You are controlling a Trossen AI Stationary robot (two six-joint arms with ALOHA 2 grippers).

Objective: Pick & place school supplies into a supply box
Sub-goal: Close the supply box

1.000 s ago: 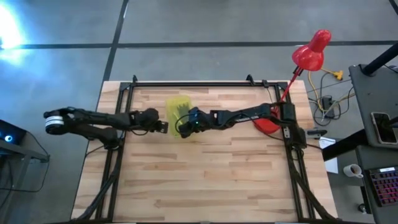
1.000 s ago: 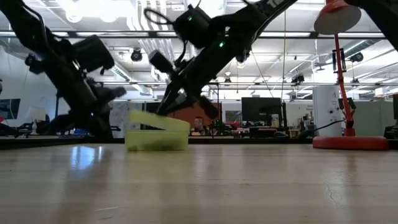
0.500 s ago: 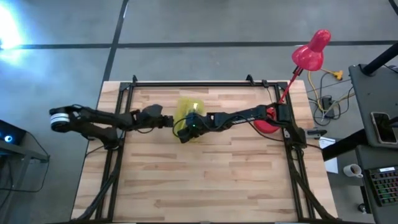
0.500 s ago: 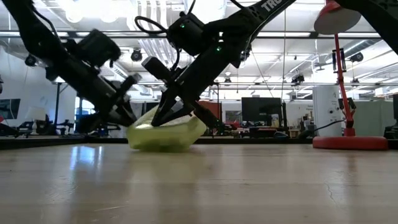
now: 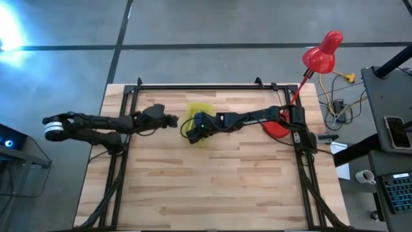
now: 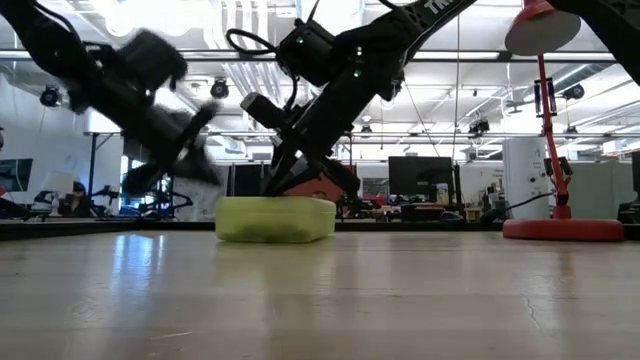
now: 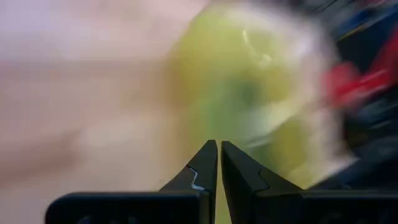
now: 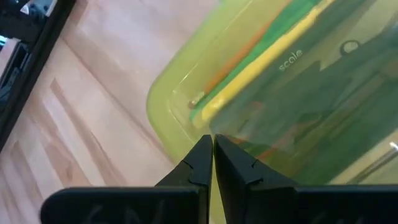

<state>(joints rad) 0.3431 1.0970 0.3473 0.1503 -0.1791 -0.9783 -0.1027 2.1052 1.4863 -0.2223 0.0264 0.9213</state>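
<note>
The supply box (image 5: 199, 122) is a translucent yellow-green case lying flat on the table with its lid down (image 6: 275, 218). Through the lid, the right wrist view shows a yellow marker (image 8: 261, 68), a green marker (image 8: 273, 43) and darker supplies. My right gripper (image 5: 196, 127) is shut and stands over the box, reaching in from the table's right (image 6: 286, 190). My left gripper (image 5: 174, 120) is shut, just left of the box and raised off the table (image 6: 200, 165). It touches nothing, and its wrist view (image 7: 217, 146) is blurred. My right gripper (image 8: 210, 138) has its shut fingertips on the box's lid (image 8: 249, 124), near one rounded corner. It comes slanting down from the table's right. The box lies flat on the table under the fingertips.
A pink-red desk lamp stands with its round base (image 5: 277, 127) at the table's right edge, its head (image 5: 322, 55) beyond the far right corner. Black frame rails (image 5: 193, 87) run along the table's far and side edges. Bare wood spreads toward the near edge.
The box's lid stood open, then the box tipped up between both grippers. Now it lies flat with the lid down. My right gripper moved onto the box and pushed down on it. My left gripper reached right to the box, then drew back left and up.
</note>
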